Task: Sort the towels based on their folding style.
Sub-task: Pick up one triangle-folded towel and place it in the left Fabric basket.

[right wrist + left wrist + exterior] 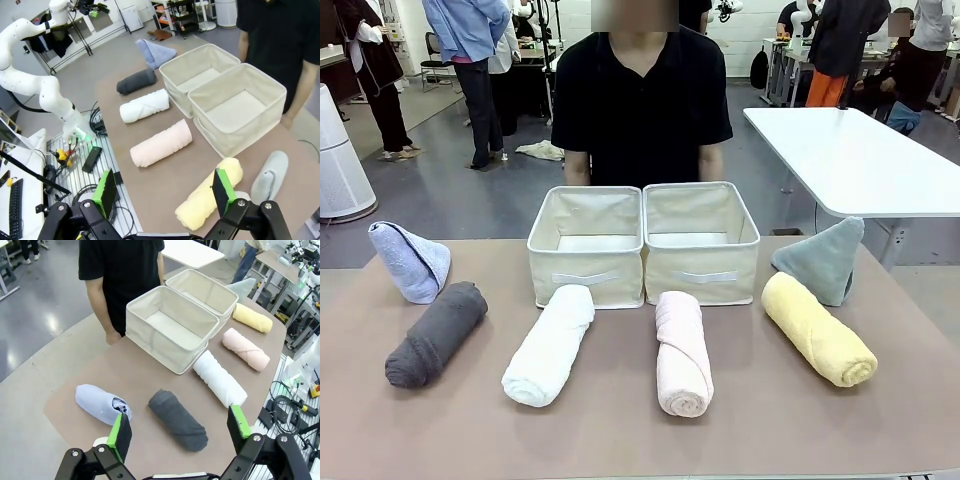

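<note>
as left fingers [120, 436] and right fingers [223, 190] gape, towels [550, 345] seemingly lie outside both baskets [585, 262].

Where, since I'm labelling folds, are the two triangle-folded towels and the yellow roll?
lavender-blue towel [412, 265]: front view, middle of its fold.
grey-green towel [825, 265]: front view, middle of its fold.
yellow roll [817, 328]: front view, mid-length of the roll.

Noted bare tabletop lanes between dark grey roll [435, 335], white roll [550, 345], pink roll [682, 352] and yellow roll [817, 328]; also along near edge. Saw left basket [582, 268] and right basket [702, 268] touching, no gap. Logged white and pink roll ends just beside basket fronts.
</note>
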`<state>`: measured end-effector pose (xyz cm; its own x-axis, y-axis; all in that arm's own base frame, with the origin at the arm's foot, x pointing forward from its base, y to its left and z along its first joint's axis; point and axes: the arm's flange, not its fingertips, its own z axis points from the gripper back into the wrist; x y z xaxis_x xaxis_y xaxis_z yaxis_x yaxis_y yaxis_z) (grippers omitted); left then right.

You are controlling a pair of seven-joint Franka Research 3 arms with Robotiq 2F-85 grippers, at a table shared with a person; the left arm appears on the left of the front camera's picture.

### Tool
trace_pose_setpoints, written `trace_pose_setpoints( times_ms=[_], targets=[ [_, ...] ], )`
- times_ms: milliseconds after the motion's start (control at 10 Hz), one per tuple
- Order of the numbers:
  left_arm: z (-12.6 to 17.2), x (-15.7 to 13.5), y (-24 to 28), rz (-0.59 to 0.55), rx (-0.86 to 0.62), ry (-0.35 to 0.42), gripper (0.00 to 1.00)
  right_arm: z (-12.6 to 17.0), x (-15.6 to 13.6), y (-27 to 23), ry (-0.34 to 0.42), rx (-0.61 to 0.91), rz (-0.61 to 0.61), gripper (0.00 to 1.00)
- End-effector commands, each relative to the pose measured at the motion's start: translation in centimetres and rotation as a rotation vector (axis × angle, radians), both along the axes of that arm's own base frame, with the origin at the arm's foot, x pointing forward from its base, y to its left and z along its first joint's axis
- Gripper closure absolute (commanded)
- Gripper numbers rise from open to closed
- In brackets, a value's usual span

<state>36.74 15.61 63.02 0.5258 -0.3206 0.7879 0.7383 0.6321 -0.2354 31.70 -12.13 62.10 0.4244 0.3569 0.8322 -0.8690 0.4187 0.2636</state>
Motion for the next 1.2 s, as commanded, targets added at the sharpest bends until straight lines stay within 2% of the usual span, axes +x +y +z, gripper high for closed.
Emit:
trace_pose_setpoints(
  times_ms=[0,1100],
  targets=[
    [0.03,-0.02,0.04,-0.003,-0.012,0.000,0.00,0.00,0.04,0.01,-0.004,0.012,0.008,0.00],
    [0.03,-0.02,0.04,-0.003,-0.012,0.000,0.00,0.00,0.04,0.01,-0.004,0.012,0.008,0.00]
  ],
)
